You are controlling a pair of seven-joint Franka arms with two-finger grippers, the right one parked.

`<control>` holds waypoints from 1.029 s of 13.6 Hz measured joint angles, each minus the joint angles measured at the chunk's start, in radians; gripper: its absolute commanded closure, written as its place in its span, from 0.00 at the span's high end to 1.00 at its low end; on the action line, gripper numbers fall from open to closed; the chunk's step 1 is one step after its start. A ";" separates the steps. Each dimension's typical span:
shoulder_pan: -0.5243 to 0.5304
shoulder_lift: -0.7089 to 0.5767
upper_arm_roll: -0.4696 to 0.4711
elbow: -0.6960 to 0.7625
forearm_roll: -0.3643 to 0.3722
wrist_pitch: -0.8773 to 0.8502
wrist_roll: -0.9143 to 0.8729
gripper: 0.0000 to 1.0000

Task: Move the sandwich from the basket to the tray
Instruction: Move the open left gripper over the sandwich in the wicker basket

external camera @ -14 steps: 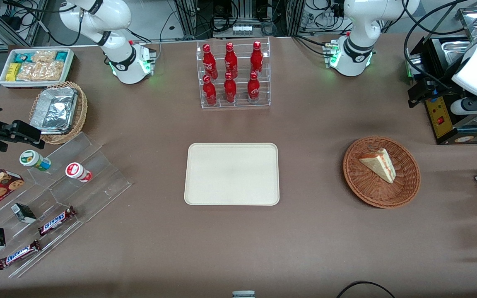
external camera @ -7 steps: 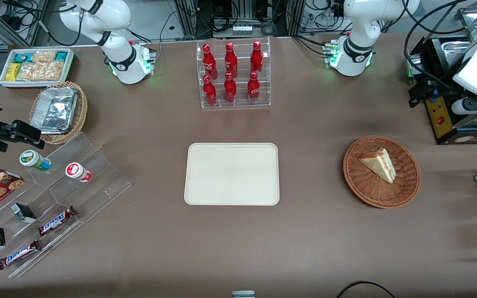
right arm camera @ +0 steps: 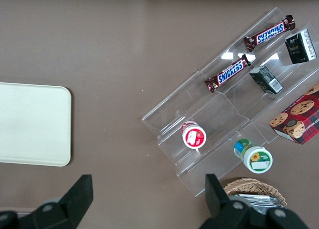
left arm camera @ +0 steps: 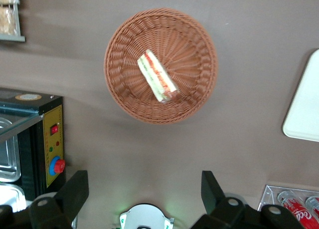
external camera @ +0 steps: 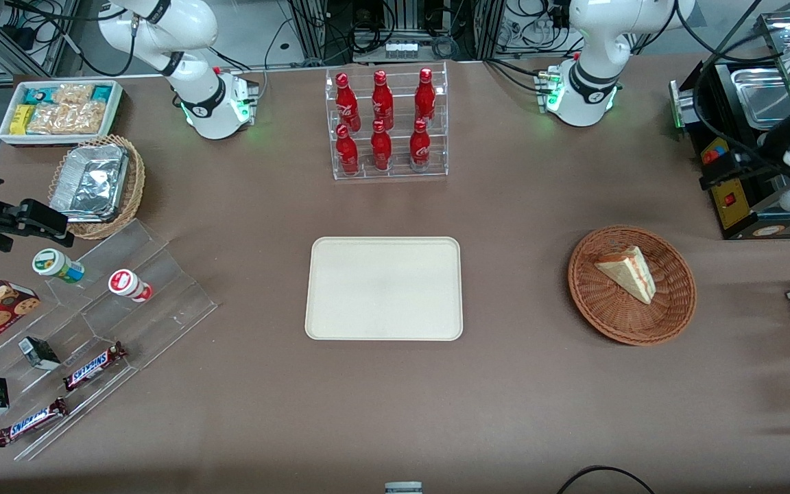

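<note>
You have a brown table (external camera: pixel 518 384) with the flat cream-beige rectangular tray (external camera: pixel 384 288) at its middle; the tray holds nothing. Toward the working arm's end sits the round reddish-brown woven wicker basket (external camera: pixel 669 309), and in it lies the triangular white-bread sandwich (external camera: pixel 627 273) with its red-orange and green filling stripe along one edge. The sandwich rests on the basket's floor, not yet on the tray, and the two containers are well apart.

Farther from the front camera than the tray you see a clear acrylic rack (external camera: pixel 388 123) with six red bottles standing upright in two rows. Toward the parked arm's end there is a white tub of snack packets (external camera: pixel 59 110), a lighter tan wicker basket (external camera: pixel 136 189) with a foil container (external camera: pixel 90 182) in it, and a stepped clear acrylic stand (external camera: pixel 162 274) bearing two small lidded cups, chocolate bars and small dark boxes.

Your left arm's gripper (left arm camera: pixel 144 191) hangs high above the table near the black metal appliance (external camera: pixel 745 185) at the working arm's end, looking straight down on the basket. In the left wrist view its two dark fingers (left arm camera: pixel 75 191) stand wide apart and hold nothing; the basket with the sandwich lies well clear of them.
</note>
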 measured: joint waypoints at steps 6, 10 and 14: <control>0.005 0.139 0.057 -0.044 0.000 0.122 -0.158 1.00; 0.005 0.168 0.071 -0.182 0.000 0.337 -0.323 1.00; 0.004 0.185 0.070 -0.296 -0.008 0.478 -0.474 1.00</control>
